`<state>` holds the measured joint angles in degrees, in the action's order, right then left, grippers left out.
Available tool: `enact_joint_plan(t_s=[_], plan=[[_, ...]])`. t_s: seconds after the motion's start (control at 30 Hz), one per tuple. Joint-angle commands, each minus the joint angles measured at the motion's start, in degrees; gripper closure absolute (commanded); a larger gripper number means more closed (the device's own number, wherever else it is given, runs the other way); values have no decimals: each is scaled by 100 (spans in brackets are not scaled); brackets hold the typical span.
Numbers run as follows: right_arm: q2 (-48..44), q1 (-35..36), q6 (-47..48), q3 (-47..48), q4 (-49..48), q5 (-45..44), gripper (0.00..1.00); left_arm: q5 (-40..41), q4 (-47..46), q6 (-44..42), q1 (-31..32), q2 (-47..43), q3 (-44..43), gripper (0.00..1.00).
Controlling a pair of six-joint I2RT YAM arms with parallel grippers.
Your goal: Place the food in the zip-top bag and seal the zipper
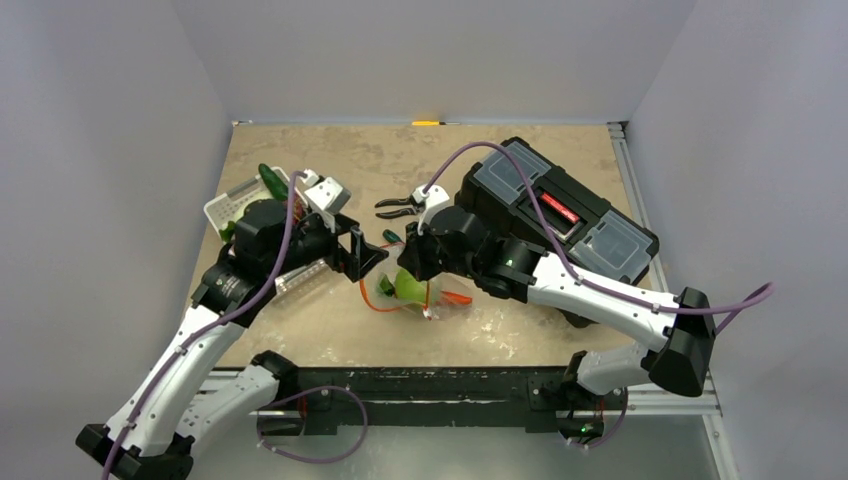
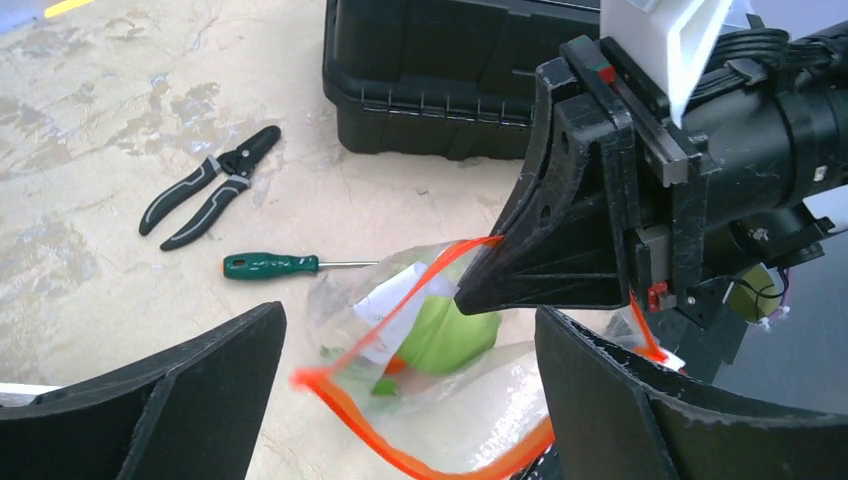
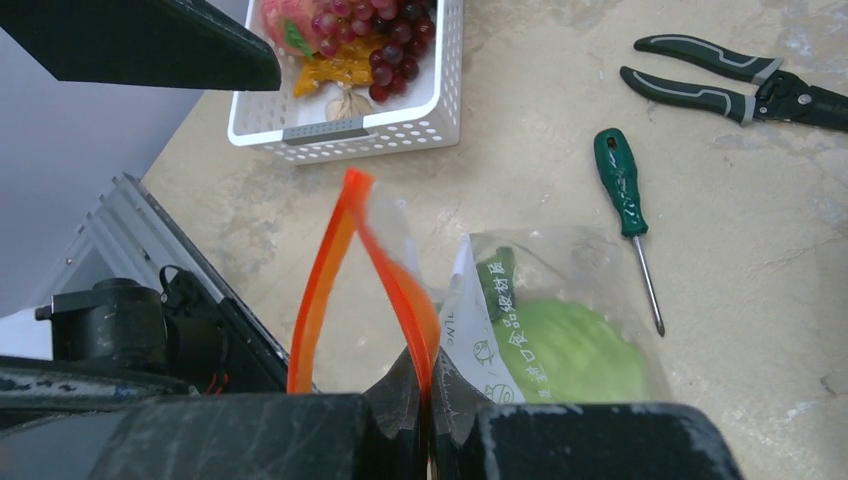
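A clear zip-top bag [image 1: 432, 300] lies near the middle of the table [image 1: 500, 160], a little toward its near edge. Its mouth is lifted and gapes open, so the orange-red zipper [image 3: 325, 260] stands up in a narrow loop. Inside the bag sits a green cabbage [image 3: 575, 350] beside a white printed label. A scrap of orange shows under the cabbage, too hidden to name.

The right gripper [image 3: 430, 395] is closed tight on the zipper, pinching one side of the strip between its fingertips. The left gripper [image 2: 410, 312] hangs at 9 o'clock from the bag, facing the bag's mouth. Its jaws are spread wide and grip nothing.

In the overhead view, a green-handled screwdriver [image 1: 392, 237] lies on the table at 12 o'clock from the bag. Black-handled pliers [image 1: 398, 207] lie just beyond it. A black toolbox [image 1: 560, 215] sits at 2 o'clock.

A white slotted basket [image 1: 232, 205] sits at 10 o'clock, partly behind the left arm. It holds dark purple grapes [image 3: 395, 40] and other toy food, and a green cucumber [image 1: 271, 180] sticks up at its far end.
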<state>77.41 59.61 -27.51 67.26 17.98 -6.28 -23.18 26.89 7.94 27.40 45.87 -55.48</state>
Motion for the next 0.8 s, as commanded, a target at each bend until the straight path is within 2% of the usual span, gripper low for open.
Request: enact_joint_plan(t_s=[0.0, 0.13, 0.27, 0.33, 0.4, 0.5, 0.63, 0.77], plan=[[-224, -1, -136, 161, -356, 22, 100, 263, -127, 127, -34, 16, -128, 10], [-234, -3, -150, 282, -247, -34, 100, 1159, 402, 1435, -33, -360, 70, 32], [-281, -11, -85, 369, -145, -137, 100, 1072, 335, 3025, -36, -1498, 1061, 32], [-315, -11, -31, 370, -73, -239, 100, 1199, 438, 3349, -39, -2120, 1280, 23], [-384, -11, -2, 317, -19, -360, 100, 1733, 985, 3272, -41, -2514, 1098, 14], [-530, -11, 23, 178, -5, -485, 100, 2685, 1862, 2836, -41, -2440, 561, 4], [-770, -10, 34, 84, 119, -617, 100, 3905, 2846, 2251, -42, -1333, -405, 0], [-1025, -15, 65, 3, 176, -706, 100, 4631, 2718, 1897, -253, -360, -895, 0]])
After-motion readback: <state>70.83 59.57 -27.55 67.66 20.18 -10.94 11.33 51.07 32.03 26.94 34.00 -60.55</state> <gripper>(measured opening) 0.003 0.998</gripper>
